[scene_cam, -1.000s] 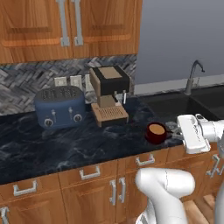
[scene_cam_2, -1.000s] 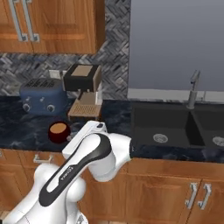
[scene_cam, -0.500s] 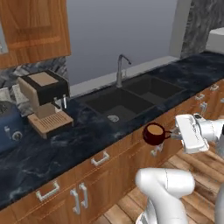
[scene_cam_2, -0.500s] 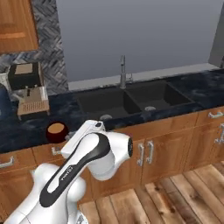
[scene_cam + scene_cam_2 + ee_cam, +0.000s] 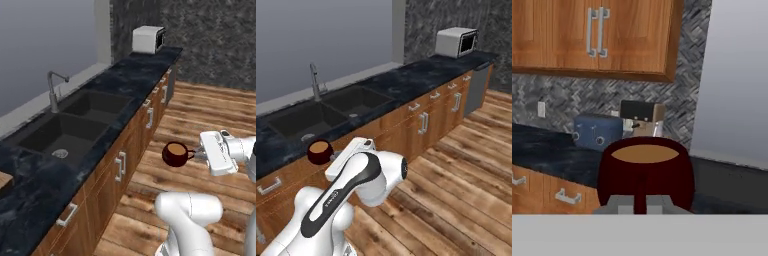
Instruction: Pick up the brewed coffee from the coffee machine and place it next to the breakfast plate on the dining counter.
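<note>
The brewed coffee (image 5: 174,154), a small dark red mug with light brown liquid, hangs in the air over the wooden floor, away from the kitchen counter. My gripper (image 5: 197,154) is shut on its side handle. In the right base view the mug (image 5: 319,152) sits just left of my gripper (image 5: 335,157). In the hand view the mug (image 5: 645,172) is close up, its handle between my fingertips (image 5: 624,206). Far behind it stands the coffee machine (image 5: 642,118) on the counter. The breakfast plate and the dining counter are out of view.
The kitchen counter (image 5: 135,75) runs along the left with a dark double sink (image 5: 75,122) and a faucet (image 5: 53,89). A white microwave (image 5: 148,39) stands at its far end. A dark blue toaster (image 5: 597,132) sits beside the coffee machine. Wooden floor (image 5: 200,115) spreads to the right.
The whole picture has swung along the counter, so the camera has moved: coffee machine and toaster slid out left, sink and microwave came in. The mug stays held in my gripper.
</note>
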### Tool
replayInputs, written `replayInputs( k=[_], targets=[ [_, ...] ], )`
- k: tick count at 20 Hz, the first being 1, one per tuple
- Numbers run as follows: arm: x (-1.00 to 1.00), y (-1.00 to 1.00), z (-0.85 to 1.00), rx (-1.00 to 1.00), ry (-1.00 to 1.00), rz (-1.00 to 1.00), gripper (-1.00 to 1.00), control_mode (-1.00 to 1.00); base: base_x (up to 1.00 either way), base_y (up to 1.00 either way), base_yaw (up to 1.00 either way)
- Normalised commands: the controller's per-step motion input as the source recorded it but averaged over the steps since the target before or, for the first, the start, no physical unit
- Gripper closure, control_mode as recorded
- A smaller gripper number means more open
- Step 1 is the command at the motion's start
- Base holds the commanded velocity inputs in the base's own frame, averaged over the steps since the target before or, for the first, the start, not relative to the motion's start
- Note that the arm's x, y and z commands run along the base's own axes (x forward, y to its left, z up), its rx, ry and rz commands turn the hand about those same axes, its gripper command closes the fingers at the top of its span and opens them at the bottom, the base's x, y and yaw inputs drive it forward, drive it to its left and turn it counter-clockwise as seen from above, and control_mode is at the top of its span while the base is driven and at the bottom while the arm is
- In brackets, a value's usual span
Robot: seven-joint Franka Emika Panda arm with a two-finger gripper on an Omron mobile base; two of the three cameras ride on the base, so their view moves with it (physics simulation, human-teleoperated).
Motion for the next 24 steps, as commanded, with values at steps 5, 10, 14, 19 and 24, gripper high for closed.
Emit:
replayInputs(
  k=[5, 10, 14, 19, 24],
  targets=[
    [0.00, 0.00, 0.00, 0.00, 0.00, 0.00, 1.00, 1.00, 0.01, -0.18, -0.75],
    [0.00, 0.00, 0.00, 0.00, 0.00, 0.00, 1.00, 1.00, 0.06, -0.17, -0.74],
    [0.00, 0.00, 0.00, 0.00, 0.00, 0.00, 1.00, 1.00, 0.08, -0.14, -0.73],
    [0.00, 0.00, 0.00, 0.00, 0.00, 0.00, 1.00, 1.00, 0.13, -0.05, -0.72],
    [0.00, 0.00, 0.00, 0.00, 0.00, 0.00, 1.00, 1.00, 0.12, -0.19, -0.71]
  ],
)
